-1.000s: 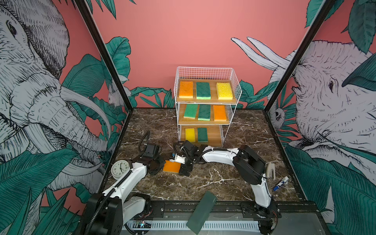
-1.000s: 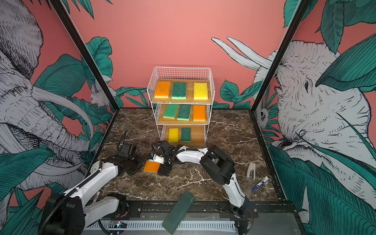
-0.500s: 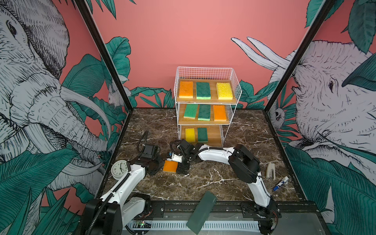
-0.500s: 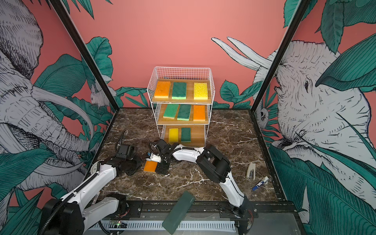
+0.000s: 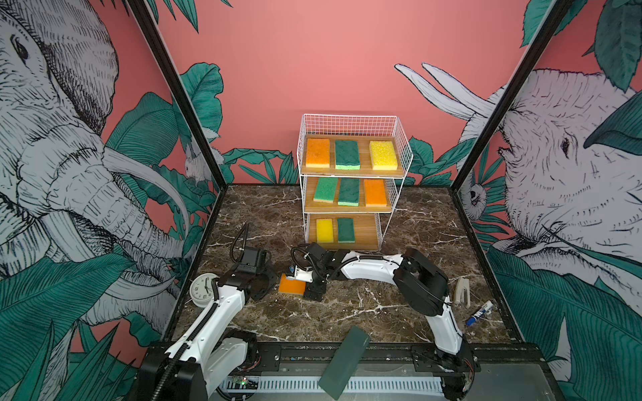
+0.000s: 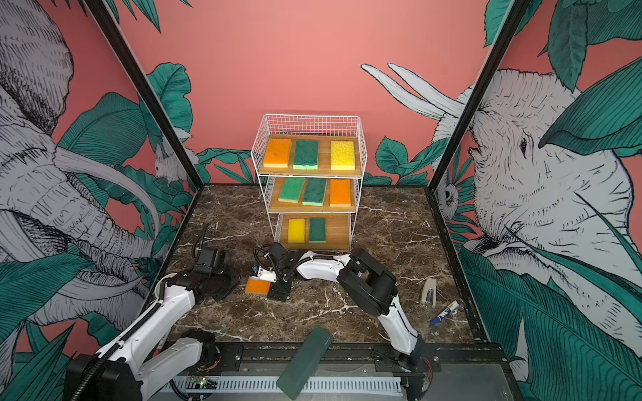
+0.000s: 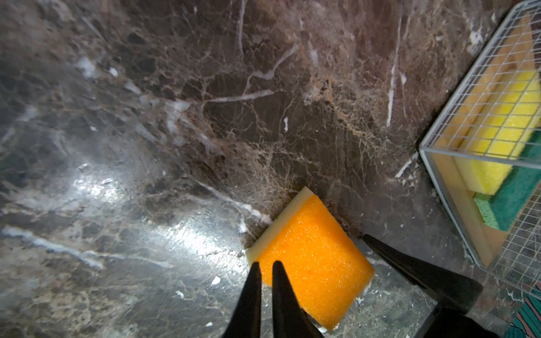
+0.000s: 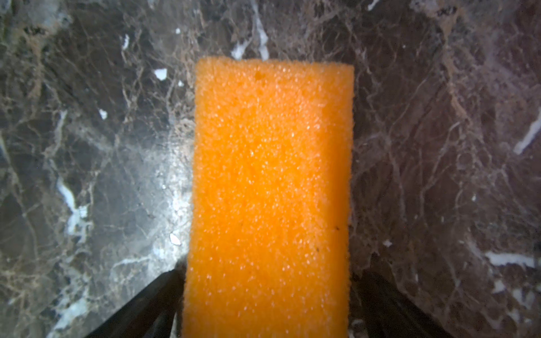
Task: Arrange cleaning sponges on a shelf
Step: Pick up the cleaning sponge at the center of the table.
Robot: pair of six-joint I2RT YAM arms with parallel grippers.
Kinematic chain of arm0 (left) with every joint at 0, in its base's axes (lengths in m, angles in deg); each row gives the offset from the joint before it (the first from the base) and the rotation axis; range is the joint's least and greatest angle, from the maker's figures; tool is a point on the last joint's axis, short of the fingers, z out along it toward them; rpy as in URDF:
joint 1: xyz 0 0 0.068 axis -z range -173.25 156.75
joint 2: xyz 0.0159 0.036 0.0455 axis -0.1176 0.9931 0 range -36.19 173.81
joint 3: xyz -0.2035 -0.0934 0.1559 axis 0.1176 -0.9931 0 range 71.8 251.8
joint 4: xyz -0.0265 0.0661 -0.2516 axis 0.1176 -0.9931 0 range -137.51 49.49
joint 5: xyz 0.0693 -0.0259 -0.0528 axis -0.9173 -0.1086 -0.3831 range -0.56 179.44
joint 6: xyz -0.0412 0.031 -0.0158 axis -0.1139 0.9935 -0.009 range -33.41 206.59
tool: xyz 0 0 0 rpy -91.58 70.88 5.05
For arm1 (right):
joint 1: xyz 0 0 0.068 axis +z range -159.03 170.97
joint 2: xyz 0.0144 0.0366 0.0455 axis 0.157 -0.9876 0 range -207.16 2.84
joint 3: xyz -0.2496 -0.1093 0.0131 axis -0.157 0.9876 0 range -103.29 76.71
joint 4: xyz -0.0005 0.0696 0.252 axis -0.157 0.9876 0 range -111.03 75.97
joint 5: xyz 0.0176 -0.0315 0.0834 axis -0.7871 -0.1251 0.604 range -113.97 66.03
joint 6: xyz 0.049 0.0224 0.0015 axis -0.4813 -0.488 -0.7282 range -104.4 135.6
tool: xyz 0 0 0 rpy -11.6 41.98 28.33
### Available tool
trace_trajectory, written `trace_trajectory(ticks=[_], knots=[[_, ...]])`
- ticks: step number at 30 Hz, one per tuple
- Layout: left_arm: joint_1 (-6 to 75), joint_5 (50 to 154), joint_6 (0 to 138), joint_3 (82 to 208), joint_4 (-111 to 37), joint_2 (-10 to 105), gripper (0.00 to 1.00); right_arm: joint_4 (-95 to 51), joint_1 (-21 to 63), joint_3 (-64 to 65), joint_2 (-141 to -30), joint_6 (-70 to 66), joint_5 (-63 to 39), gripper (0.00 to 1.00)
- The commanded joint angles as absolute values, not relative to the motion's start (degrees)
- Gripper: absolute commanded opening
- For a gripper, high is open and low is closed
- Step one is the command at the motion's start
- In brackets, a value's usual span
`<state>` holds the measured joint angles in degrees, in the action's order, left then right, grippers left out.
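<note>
The last orange sponge (image 5: 291, 285) lay flat on the dark marble counter (image 5: 347, 312), in front of the shelf (image 5: 351, 180) and clear of it. The right pincer (image 8: 268, 292) stood over it with its jaws spread wide, one black finger (image 8: 152, 298) along each long side of the sponge; whether they touched the foam could not be told. The left pincer (image 7: 265, 292) hung just beside the sponge's other edge, its two tips nearly together and gripping nothing.

On the shelf, the top board carried an orange sponge (image 5: 317, 152), a dark green one (image 5: 346, 155) and a yellow one (image 5: 383, 155). The middle board held two green sponges (image 5: 326, 189) side by side and an orange one (image 5: 375, 192). The bottom board had a yellow sponge (image 5: 324, 231) and a green one (image 5: 346, 230), with bare wood to their right.

Farther out, a white clock (image 5: 203, 289) stood near the left arm, a stapler (image 5: 462, 291) and a marker (image 5: 479, 313) lay by the right arm, and a long dark green slab (image 5: 344, 362) rested at the counter's front edge.
</note>
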<state>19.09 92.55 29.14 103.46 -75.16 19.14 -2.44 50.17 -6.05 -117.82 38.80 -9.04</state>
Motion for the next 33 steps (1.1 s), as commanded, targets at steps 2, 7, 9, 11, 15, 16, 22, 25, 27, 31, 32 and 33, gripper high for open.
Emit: trace_trajectory(ticks=[2, 7, 9, 11, 15, 16, 22, 25, 27, 31, 32, 33], knots=[[18.7, 91.5, 29.3, 103.2, -77.6, 18.2, 0.12, 1.6, 50.3, -4.2, -118.2, 42.0, -11.2, 0.94], [18.8, 91.1, 29.0, 103.1, -77.8, 17.7, 0.12, 0.2, 50.1, -4.2, -118.7, 41.2, -10.4, 0.82], [18.8, 91.0, 29.2, 103.3, -78.2, 17.7, 0.12, -0.6, 50.2, -3.9, -118.5, 40.6, -10.7, 0.78], [18.7, 90.9, 29.4, 103.7, -78.7, 17.7, 0.12, -2.4, 50.2, -2.5, -117.5, 39.5, -11.5, 0.78], [18.6, 90.5, 29.8, 104.2, -79.4, 17.4, 0.12, -6.1, 50.1, 3.0, -113.3, 37.7, -12.8, 0.76], [18.5, 90.6, 29.8, 104.2, -79.5, 17.2, 0.12, -6.7, 50.0, 4.5, -112.3, 36.9, -13.4, 0.75], [18.3, 90.1, 30.3, 104.5, -80.3, 15.9, 0.12, -11.8, 49.4, 12.0, -106.6, 29.0, -17.2, 0.66], [18.2, 90.1, 30.7, 104.5, -80.7, 15.3, 0.12, -14.9, 49.0, 16.7, -102.1, 22.3, -20.9, 0.63], [18.2, 89.8, 31.2, 104.8, -81.1, 15.1, 0.12, -16.6, 49.0, 20.0, -98.3, 18.2, -23.7, 0.62], [18.1, 89.6, 31.8, 104.8, -81.0, 14.9, 0.12, -17.8, 49.0, 24.7, -92.8, 10.9, -30.8, 0.61], [18.2, 89.8, 31.9, 104.7, -80.7, 14.9, 0.13, -18.0, 49.0, 25.6, -91.7, 9.5, -32.7, 0.61], [18.2, 90.0, 32.0, 104.6, -80.4, 14.9, 0.13, -18.3, 49.0, 26.5, -90.9, 8.4, -34.3, 0.61]])
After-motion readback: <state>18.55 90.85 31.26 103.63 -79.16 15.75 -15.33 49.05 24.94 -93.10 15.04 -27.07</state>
